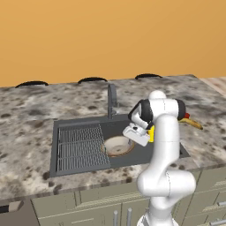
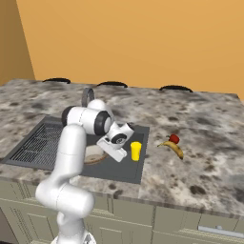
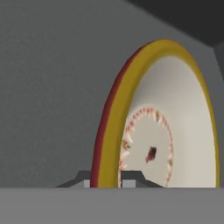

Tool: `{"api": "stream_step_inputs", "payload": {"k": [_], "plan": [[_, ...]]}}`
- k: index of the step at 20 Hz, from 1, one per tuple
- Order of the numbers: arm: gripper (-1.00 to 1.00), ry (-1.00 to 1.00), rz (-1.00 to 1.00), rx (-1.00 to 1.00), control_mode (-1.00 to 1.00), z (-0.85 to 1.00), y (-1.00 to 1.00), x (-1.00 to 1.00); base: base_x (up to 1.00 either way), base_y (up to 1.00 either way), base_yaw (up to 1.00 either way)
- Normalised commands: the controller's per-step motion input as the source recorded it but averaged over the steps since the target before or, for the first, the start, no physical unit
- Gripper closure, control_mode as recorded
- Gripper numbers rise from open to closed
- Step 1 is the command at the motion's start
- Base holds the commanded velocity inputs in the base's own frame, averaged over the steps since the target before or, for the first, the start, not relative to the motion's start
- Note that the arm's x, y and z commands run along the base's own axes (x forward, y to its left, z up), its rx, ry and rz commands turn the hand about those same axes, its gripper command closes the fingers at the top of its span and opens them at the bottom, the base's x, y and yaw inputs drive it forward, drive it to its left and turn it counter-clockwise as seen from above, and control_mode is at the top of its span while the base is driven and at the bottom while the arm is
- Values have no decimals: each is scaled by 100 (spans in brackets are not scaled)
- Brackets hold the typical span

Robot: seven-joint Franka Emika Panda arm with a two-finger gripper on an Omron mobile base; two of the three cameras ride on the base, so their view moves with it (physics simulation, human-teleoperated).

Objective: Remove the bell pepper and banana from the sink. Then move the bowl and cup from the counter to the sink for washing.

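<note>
My gripper (image 2: pixel 130 146) is at the rim of the beige bowl (image 2: pixel 136 151), which is in the dark grey sink (image 2: pixel 33 143). In the hand view the bowl (image 3: pixel 153 113) shows its yellow rim, a red edge and a white inside, with the dark fingertips (image 3: pixel 130 180) at its rim. From the left, the arm hides most of the cup (image 1: pixel 151 133). The beige bowl (image 1: pixel 117 145) lies in the sink (image 1: pixel 55 145) beside the ribbed drainer. On the counter to the right lie the banana (image 2: pixel 174 148) and the red bell pepper (image 2: pixel 174 138).
The grey faucet (image 1: pixel 112 100) stands behind the basin. Dark curved stool tops show behind the speckled counter (image 2: pixel 205 119) along the orange wall. Cabinet fronts with handles (image 2: pixel 217 229) run below the counter's front edge.
</note>
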Motion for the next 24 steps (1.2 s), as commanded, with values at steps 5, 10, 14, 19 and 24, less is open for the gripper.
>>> {"api": "stream_step_inputs", "payload": {"k": [5, 10, 14, 19, 24], "plan": [[100, 0, 1, 0, -100, -18, 0, 0, 0, 0, 0], [100, -2, 0, 0, -100, -18, -2, -2, 0, 0, 0], [100, -3, 0, 0, -100, -18, 0, -1, 0, 0, 0], [-100, -1, 0, 0, -100, -20, 0, 0, 0, 0, 0], [-100, 0, 0, 0, -100, -19, -2, -2, 0, 0, 0]]}}
